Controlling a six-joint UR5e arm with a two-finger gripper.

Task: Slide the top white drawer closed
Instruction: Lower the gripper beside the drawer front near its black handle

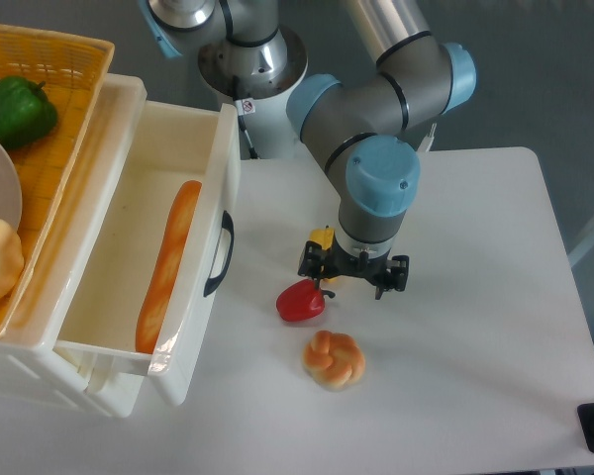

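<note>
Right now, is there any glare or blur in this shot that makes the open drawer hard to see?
Fixed camera: sharp overall; soft glare streaks on the top white drawer's glossy front panel, black handle still clear; faint shadows under the red pepper and bun.

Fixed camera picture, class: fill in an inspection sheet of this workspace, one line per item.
Surface: white table, bare at right.
Job's things: top white plastic drawer pulled open, curved black handle facing the arm; long baguette inside.
Clutter: red pepper, braided bun, orange wicker basket holding a green pepper.
Grippers: two-finger gripper above the table beside the red pepper; jaws open.
Cables: black cable at the robot's base.
Surroundings: grey floor.
</note>
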